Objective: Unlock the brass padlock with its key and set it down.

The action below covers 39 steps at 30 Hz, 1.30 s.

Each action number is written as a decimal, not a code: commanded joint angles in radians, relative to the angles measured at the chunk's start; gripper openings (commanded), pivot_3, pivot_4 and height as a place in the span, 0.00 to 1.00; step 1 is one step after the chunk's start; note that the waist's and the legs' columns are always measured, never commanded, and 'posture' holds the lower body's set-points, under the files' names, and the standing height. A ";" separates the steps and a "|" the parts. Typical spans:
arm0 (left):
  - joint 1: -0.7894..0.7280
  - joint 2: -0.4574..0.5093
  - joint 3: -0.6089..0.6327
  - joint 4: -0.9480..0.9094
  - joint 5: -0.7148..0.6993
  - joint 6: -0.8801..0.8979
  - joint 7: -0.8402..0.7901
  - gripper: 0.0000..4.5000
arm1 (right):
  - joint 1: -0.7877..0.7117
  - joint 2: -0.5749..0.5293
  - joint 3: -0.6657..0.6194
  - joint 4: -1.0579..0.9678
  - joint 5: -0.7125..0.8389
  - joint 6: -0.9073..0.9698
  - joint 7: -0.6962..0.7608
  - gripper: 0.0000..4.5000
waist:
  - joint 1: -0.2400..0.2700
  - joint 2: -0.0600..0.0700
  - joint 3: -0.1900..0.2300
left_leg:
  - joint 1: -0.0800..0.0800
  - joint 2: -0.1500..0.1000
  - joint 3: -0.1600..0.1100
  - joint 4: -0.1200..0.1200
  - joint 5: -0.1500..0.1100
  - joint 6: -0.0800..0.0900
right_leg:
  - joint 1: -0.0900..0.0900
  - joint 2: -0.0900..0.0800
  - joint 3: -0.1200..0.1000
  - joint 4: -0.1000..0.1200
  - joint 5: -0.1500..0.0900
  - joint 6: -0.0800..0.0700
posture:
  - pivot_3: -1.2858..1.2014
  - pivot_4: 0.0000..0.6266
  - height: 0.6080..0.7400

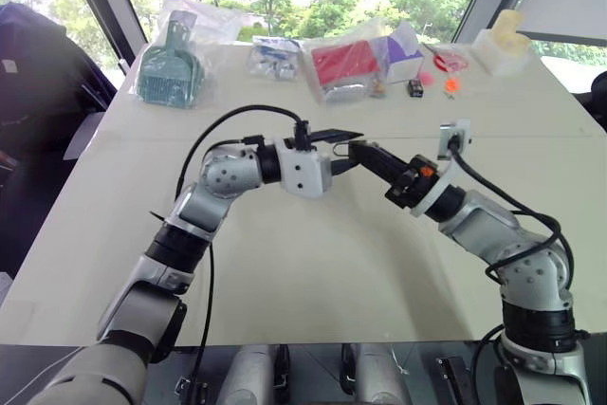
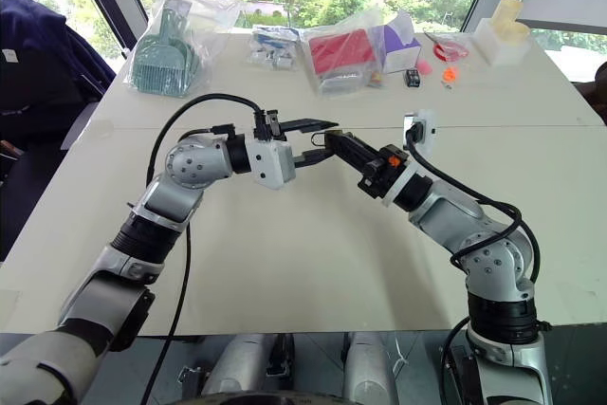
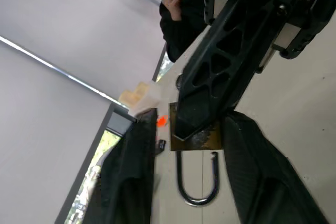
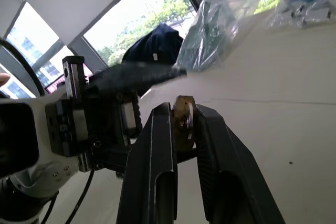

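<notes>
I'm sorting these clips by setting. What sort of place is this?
Probably an office or lab room set up for robot trials: a pale table beside big windows with trees outside, and bagged test items like a green dustpan along its far edge.

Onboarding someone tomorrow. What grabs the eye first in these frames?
The two grippers meeting in mid-air above the middle of the pale table: the right gripper is shut on the brass padlock, with the left gripper open right beside it. In the left wrist view the padlock's silvery shackle stands out as a U, one end free. Behind, bagged items line the far edge, the red one brightest.
</notes>
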 commanded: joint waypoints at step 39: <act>-0.140 -0.091 0.124 0.220 -0.170 0.315 -0.008 0.96 | 0.018 0.057 -0.017 -0.062 -0.024 0.022 -0.028 0.00 | 0.000 0.000 0.000 | 0.000 0.000 0.000 0.000 0.000 0.000 | 0.000 0.000 0.000 0.000 0.000 0.000 | 0.52 0.24 0.96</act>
